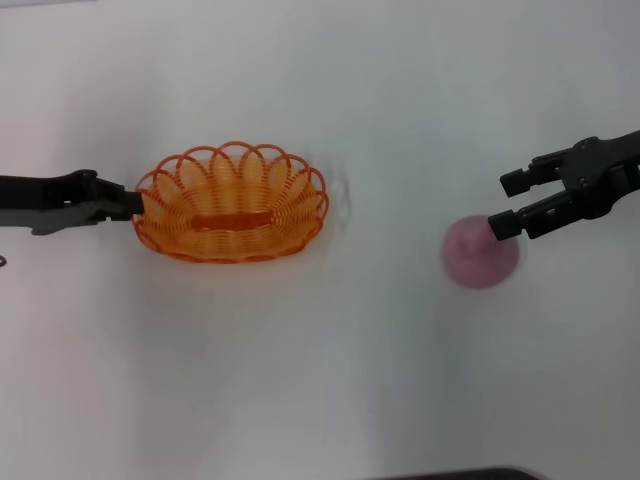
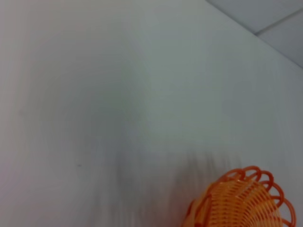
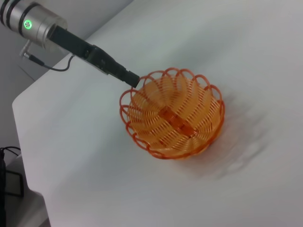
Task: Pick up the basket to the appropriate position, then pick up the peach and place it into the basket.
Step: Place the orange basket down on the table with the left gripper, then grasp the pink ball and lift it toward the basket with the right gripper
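The orange wire basket [image 1: 232, 203] sits left of centre on the white table. It also shows in the left wrist view [image 2: 242, 198] and in the right wrist view [image 3: 173, 113]. My left gripper [image 1: 134, 205] reaches in from the left and is shut on the basket's left rim; the right wrist view shows it [image 3: 132, 79] at the rim. The pink-purple peach [image 1: 478, 256] lies on the table at the right. My right gripper [image 1: 510, 203] is open, just above and to the right of the peach, with its lower fingertip over the peach's upper edge.
The white table [image 1: 330, 380] lies under everything. Its edge and the grey floor beyond show in the left wrist view [image 2: 279, 23]. A dark object [image 1: 470, 473] shows at the table's near edge.
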`<control>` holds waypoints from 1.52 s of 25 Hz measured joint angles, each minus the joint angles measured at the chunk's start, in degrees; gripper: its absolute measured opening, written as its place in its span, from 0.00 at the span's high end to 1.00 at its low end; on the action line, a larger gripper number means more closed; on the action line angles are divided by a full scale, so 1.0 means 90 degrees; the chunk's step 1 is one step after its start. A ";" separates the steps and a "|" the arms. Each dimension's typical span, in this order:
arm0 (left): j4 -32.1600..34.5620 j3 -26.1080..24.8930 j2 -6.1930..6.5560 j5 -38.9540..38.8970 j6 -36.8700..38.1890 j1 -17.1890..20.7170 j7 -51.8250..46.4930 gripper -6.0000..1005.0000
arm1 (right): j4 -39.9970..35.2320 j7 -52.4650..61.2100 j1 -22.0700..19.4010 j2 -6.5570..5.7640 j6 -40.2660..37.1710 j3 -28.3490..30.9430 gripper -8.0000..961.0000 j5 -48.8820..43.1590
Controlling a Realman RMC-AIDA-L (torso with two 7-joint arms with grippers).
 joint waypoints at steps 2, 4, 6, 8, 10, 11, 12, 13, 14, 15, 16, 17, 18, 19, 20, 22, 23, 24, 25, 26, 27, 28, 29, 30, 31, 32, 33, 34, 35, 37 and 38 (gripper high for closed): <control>0.0011 -0.0011 0.0000 -0.0012 0.0033 0.0002 0.0004 0.86 | 0.0000 0.0001 0.0000 -0.0004 0.0000 0.0007 0.00 0.0000; 0.0064 -0.0035 0.0017 -0.0016 0.0031 0.0027 0.0006 0.81 | 0.0000 0.0002 -0.0001 -0.0006 0.0009 0.0010 0.00 0.0002; 0.0140 -0.0055 0.0052 -0.0017 0.0001 0.0077 0.0021 0.72 | -0.0006 0.0003 -0.0019 -0.0005 0.0030 0.0025 0.00 0.0014; 0.0233 -0.0118 0.0077 -0.0018 -0.0020 0.0133 0.0096 0.62 | -0.0019 0.0005 -0.0031 0.0001 0.0049 0.0114 0.00 0.0031; 0.0350 -0.0337 0.0085 -0.0031 0.0171 0.0183 0.0430 0.56 | -0.0034 0.0009 -0.0028 0.0000 0.0057 0.0275 0.00 0.0036; 0.0395 -0.0467 0.0090 -0.0047 0.0319 0.0201 0.0673 0.55 | -0.0040 0.0018 -0.0021 -0.0002 0.0057 0.0368 0.00 0.0038; 0.0441 -0.0641 0.0097 -0.0093 0.0564 0.0228 0.1035 0.54 | -0.0051 0.0035 -0.0012 -0.0009 0.0058 0.0462 0.00 0.0040; 0.0472 -0.0825 0.0107 -0.0168 0.0830 0.0260 0.1442 0.53 | -0.0057 0.0058 0.0001 -0.0019 0.0057 0.0565 0.00 0.0042; 0.0489 -0.0995 0.0117 -0.0275 0.1122 0.0298 0.1874 0.51 | -0.0063 0.0080 0.0013 -0.0032 0.0058 0.0659 0.00 0.0044; 0.0501 -0.1221 0.0135 -0.0454 0.1555 0.0356 0.2442 0.50 | -0.0074 0.0103 0.0031 -0.0044 0.0058 0.0743 0.00 0.0046; 0.0502 -0.1413 0.0144 -0.0645 0.1995 0.0412 0.2991 0.49 | -0.0106 0.0139 0.0051 -0.0051 0.0059 0.0823 0.00 0.0048; 0.0503 -0.1561 0.0150 -0.0828 0.2323 0.0464 0.3385 0.48 | -0.0159 0.0200 0.0074 -0.0057 0.0062 0.0896 0.00 0.0048; 0.0503 -0.1746 0.0150 -0.1066 0.2741 0.0549 0.3922 0.46 | -0.0206 0.0258 0.0092 -0.0057 0.0064 0.0927 0.00 0.0049; 0.0504 -0.1931 0.0145 -0.1309 0.3082 0.0662 0.4405 0.45 | -0.0271 0.0338 0.0119 -0.0057 0.0069 0.0957 0.00 0.0050; 0.0504 -0.2025 0.0131 -0.1489 0.3237 0.0768 0.4692 0.44 | -0.0345 0.0428 0.0155 -0.0057 0.0071 0.0972 0.00 0.0055; 0.0504 -0.2116 0.0097 -0.1760 0.3367 0.1005 0.5119 0.44 | -0.0455 0.0618 0.0217 -0.0058 0.0074 0.0976 0.00 0.0059; 0.0500 -0.2117 0.0093 -0.1786 0.3367 0.1048 0.5189 0.44 | -0.0501 0.0761 0.0263 -0.0060 0.0071 0.0962 0.00 0.0059; 0.0481 -0.2116 0.0075 -0.1822 0.3357 0.1157 0.5320 0.44 | -0.0552 0.0913 0.0306 -0.0063 0.0057 0.0936 0.00 0.0044; 0.0474 -0.2104 0.0057 -0.1807 0.3356 0.1201 0.5396 0.44 | -0.0634 0.1095 0.0375 -0.0062 0.0025 0.0866 0.00 -0.0008; 0.0473 -0.2093 0.0041 -0.1776 0.3353 0.1236 0.5460 0.40 | -0.0728 0.1227 0.0432 -0.0058 -0.0009 0.0776 0.01 -0.0085; 0.0474 -0.2081 0.0021 -0.1741 0.3350 0.1268 0.5534 0.36 | -0.0831 0.1348 0.0486 -0.0046 -0.0039 0.0673 0.01 -0.0172; 0.0475 -0.2071 0.0008 -0.1720 0.3333 0.1295 0.5596 0.32 | -0.0962 0.1498 0.0552 -0.0017 -0.0087 0.0524 0.01 -0.0319; 0.0474 -0.2068 0.0001 -0.1703 0.3315 0.1315 0.5651 0.29 | -0.1064 0.1586 0.0615 0.0005 -0.0105 0.0392 0.01 -0.0432; 0.0467 -0.2065 -0.0004 -0.1678 0.3299 0.1334 0.5709 0.27 | -0.1160 0.1684 0.0683 0.0030 -0.0131 0.0260 0.01 -0.0564; 0.0464 -0.2056 -0.0007 -0.1620 0.3293 0.1345 0.5780 0.25 | -0.1213 0.1746 0.0755 0.0056 -0.0144 0.0143 0.01 -0.0704; 0.0467 -0.2042 -0.0013 -0.1550 0.3285 0.1352 0.5854 0.24 | -0.1256 0.1807 0.0843 0.0083 -0.0154 0.0013 0.01 -0.0895; 0.0476 -0.2011 -0.0025 -0.1445 0.3265 0.1356 0.5910 0.22 | -0.1278 0.1854 0.0929 0.0116 -0.0171 -0.0117 0.02 -0.1111; 0.0485 -0.1975 -0.0036 -0.1318 0.3217 0.1357 0.5970 0.20 | -0.1286 0.1898 0.1025 0.0162 -0.0166 -0.0255 0.02 -0.1355; 0.0495 -0.1928 -0.0054 -0.1160 0.3152 0.1358 0.6026 0.21 | -0.1289 0.1946 0.1107 0.0212 -0.0165 -0.0389 0.02 -0.1602; 0.0498 -0.1860 -0.0071 -0.0938 0.3033 0.1359 0.6075 0.21 | -0.1295 0.2039 0.1234 0.0321 -0.0134 -0.0694 0.02 -0.1996; 0.0498 -0.1840 -0.0076 -0.0832 0.2973 0.1361 0.6094 0.21 | -0.1301 0.2095 0.1281 0.0384 -0.0125 -0.0883 0.02 -0.2171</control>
